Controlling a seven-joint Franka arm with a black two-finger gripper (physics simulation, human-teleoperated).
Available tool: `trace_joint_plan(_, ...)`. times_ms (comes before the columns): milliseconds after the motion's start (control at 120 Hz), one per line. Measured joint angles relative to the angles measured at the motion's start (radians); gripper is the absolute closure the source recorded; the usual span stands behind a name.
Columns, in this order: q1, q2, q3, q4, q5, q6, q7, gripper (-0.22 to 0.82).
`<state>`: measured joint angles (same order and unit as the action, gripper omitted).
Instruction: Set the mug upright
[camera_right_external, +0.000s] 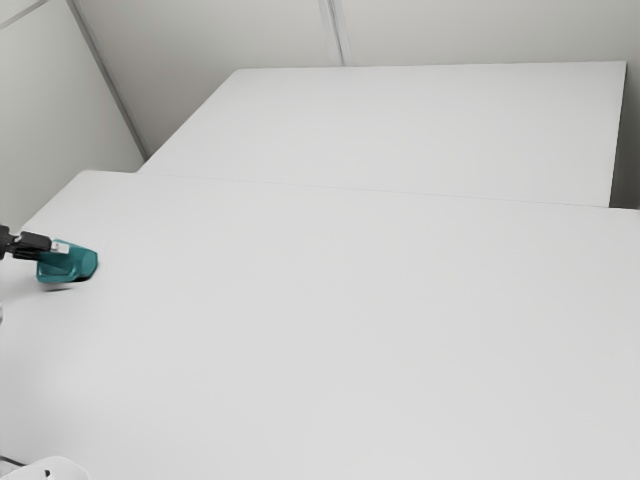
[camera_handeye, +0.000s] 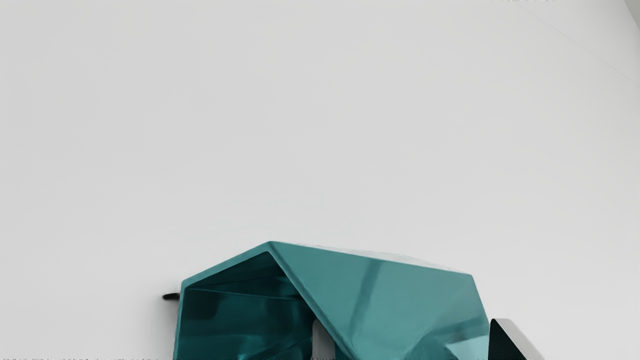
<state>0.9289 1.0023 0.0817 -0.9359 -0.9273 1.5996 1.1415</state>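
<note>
The teal faceted mug (camera_right_external: 82, 262) is on its side at the exterior view's left edge, a dark shadow under it; whether it touches the table cannot be told. My gripper (camera_right_external: 61, 248) is at its upper side. In the wrist view the mug (camera_handeye: 390, 295) shows its dark open mouth and a slanted outer side. The gripper (camera_handeye: 412, 345) is shut on the mug: one finger (camera_handeye: 323, 342) reaches inside the mouth, the other is against the outside near the base end. The lower part of the mug is cut off there.
A wide white table (camera_right_external: 350, 330) extends across the exterior view, with a second white surface (camera_right_external: 400, 125) behind it and pale walls beyond. A small dark mark (camera_handeye: 171, 296) lies beside the mug's rim. A white rounded part (camera_right_external: 48, 470) is at the exterior view's lower left.
</note>
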Motion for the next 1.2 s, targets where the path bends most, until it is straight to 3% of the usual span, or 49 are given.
trace_joint_plan(225,0.002,-0.016,-0.006,-0.022,0.004,0.002,0.000,0.49)
trace_joint_plan(525,0.003,-0.108,-0.042,-0.109,0.046,0.013,0.001,0.70)
trace_joint_plan(833,-0.058,-0.268,-0.078,-0.253,0.189,0.077,-0.004,0.78)
trace_joint_plan(1083,-0.241,-0.490,-0.058,-0.397,0.412,0.101,-0.070,0.79)
trace_joint_plan(1133,-0.318,-0.521,-0.004,-0.426,0.439,0.103,-0.089,0.79)
trace_joint_plan(1200,-0.460,-0.563,0.116,-0.464,0.462,0.105,-0.118,0.79)
